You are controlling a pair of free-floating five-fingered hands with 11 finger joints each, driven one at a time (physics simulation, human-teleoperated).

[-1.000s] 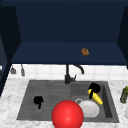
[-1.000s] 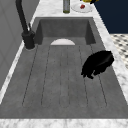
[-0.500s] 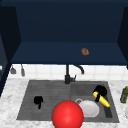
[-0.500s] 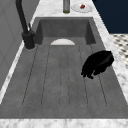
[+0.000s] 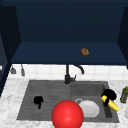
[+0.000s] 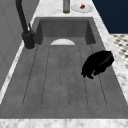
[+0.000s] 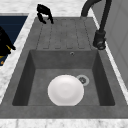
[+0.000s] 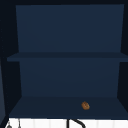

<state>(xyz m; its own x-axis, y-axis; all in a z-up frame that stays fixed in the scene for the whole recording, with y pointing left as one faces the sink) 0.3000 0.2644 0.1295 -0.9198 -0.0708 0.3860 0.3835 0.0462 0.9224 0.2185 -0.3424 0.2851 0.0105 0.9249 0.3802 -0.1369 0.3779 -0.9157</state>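
Note:
My right hand hovers over the sink's right rim, shut on a yellow banana that slants down and to the right. In the right side view this right hand is at the left edge with a bit of banana showing. My left hand hangs idle above the ribbed drainboard, fingers loosely bent and holding nothing. The left hand is over the drainboard's front part, and the left hand sits at the far end from the right. A white plate lies in the basin.
A large red ball sits low in front of the sink. The black faucet stands behind it. A green bottle and a small plate with something red stand on the right counter. A brown lump lies on the cabinet shelf.
My right hand has carried the banana to the right, from over the basin to the sink's right rim. The left hand has stayed still.

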